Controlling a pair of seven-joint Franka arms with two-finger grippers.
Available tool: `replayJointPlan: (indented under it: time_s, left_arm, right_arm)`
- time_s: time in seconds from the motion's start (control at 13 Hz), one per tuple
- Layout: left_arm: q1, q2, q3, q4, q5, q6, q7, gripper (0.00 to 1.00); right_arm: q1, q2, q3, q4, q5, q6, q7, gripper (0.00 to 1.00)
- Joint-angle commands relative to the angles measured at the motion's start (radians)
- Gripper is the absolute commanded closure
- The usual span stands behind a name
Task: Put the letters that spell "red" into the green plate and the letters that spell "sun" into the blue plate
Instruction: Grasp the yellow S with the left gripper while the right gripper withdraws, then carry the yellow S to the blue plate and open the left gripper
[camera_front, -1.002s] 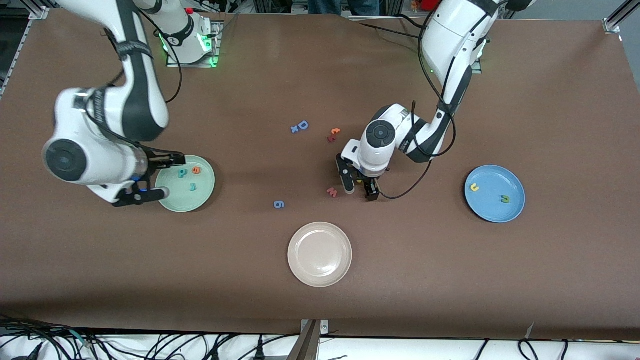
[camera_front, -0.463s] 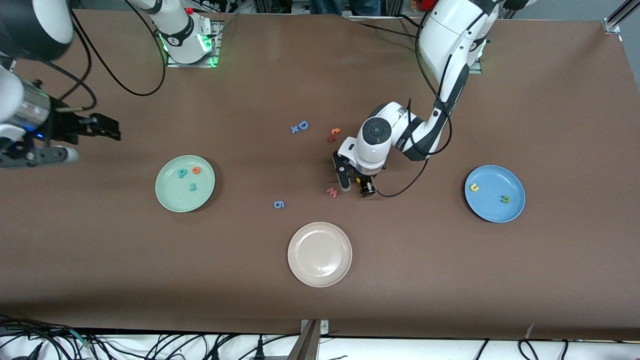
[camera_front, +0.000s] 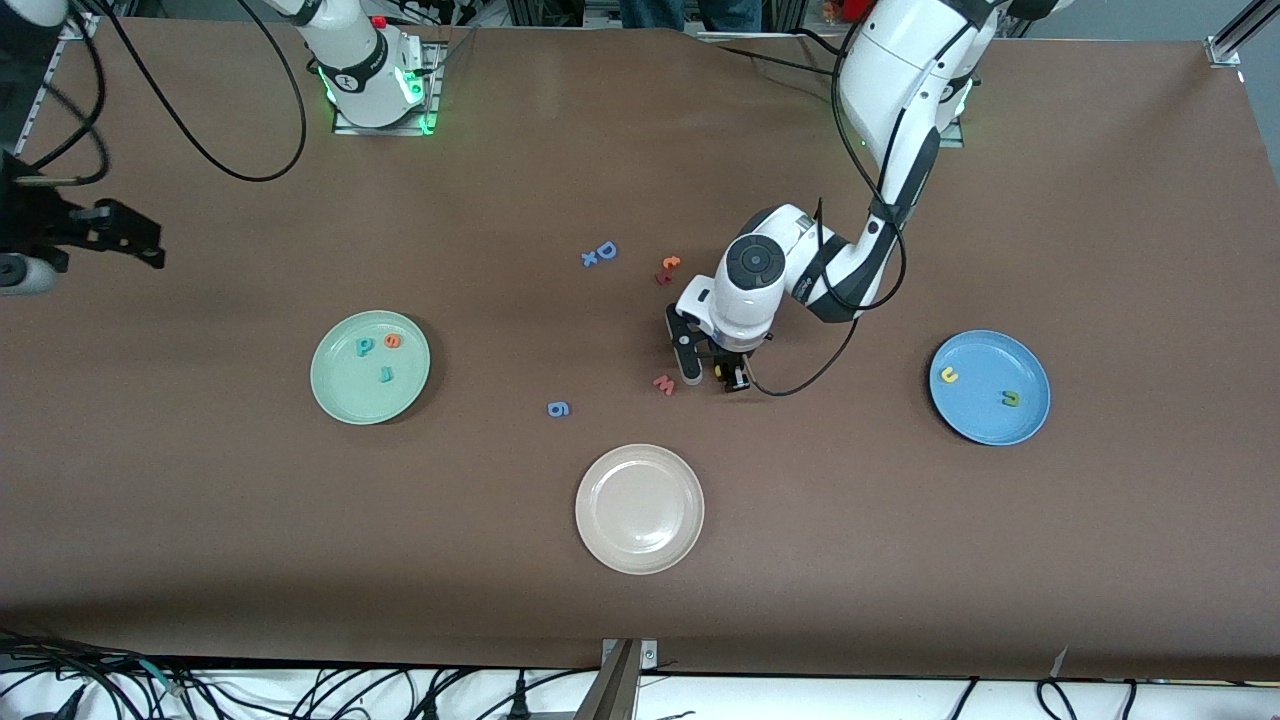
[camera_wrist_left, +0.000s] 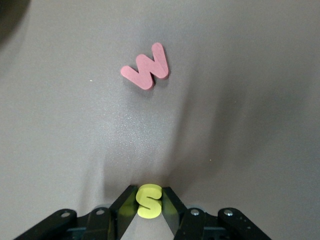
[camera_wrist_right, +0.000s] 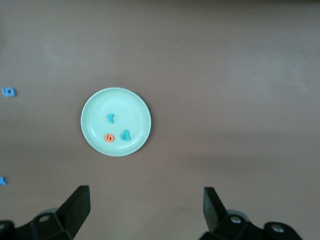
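At the front view's far left edge, upper part, the right gripper (camera_front: 75, 250) hangs high over bare table, jaws spread wide and empty. Lower and to its right in the frame sits the green plate (camera_front: 340, 390) with teal "d" (camera_front: 365, 346), orange "e" (camera_front: 393, 340) and teal "r" (camera_front: 386, 374) in it. Mid-frame, the left gripper (camera_front: 712, 374) is down at the table beside the pink "w" (camera_front: 664, 384), its jaws pinching the yellow "s" (camera_wrist_left: 149, 200). At right, the blue plate (camera_front: 975, 425) carries the yellow "u" (camera_front: 948, 375) and green "n" (camera_front: 1011, 399).
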Motion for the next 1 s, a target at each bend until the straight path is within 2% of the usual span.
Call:
replayJointPlan:
  time_s: [0.0,0.08,0.15,0.23,0.39,0.46,0.62,0.77,0.93]
  left_arm:
    - [-0.009,0.027,0.023,0.002,0.03,0.025,0.002,0.93]
    - [-0.006,0.019,0.027,0.002,0.031,0.024,0.005,0.96]
    - [-0.005,0.004,0.058,0.004,0.031,0.021,0.008,0.99]
    - [0.0,-0.019,0.075,0.004,0.024,0.01,0.033,1.0]
    - [0.038,-0.068,0.102,0.004,-0.013,-0.056,0.08,1.0]
    - [0.072,-0.1,0.112,0.002,-0.041,-0.102,0.106,1.0]
    - [0.137,-0.155,0.145,0.007,-0.097,-0.201,0.206,1.0]
    - [0.222,-0.208,0.22,0.004,-0.229,-0.324,0.296,0.97]
    - [0.326,-0.222,0.288,-0.001,-0.291,-0.414,0.376,0.96]
  right_arm:
    - [-0.047,-0.096,0.026,-0.111,0.039,0.005,-0.001,0.0]
    - [-0.056,-0.097,0.029,-0.109,0.035,-0.012,-0.004,0.0]
    - [-0.082,-0.097,0.058,-0.109,0.029,-0.022,-0.002,0.0]
    - [-0.114,-0.096,0.094,-0.112,0.018,-0.025,-0.004,0.0]
    - [-0.124,-0.104,0.121,-0.141,0.007,0.012,0.004,0.0]
    - [-0.128,-0.139,0.15,-0.179,-0.002,0.032,0.011,0.0]
    - [-0.153,-0.147,0.161,-0.198,-0.016,0.066,0.013,0.0]
    - [-0.153,-0.147,0.162,-0.209,-0.016,0.08,0.013,0.0]
    - [-0.153,-0.143,0.162,-0.198,-0.017,0.08,0.005,0.0]
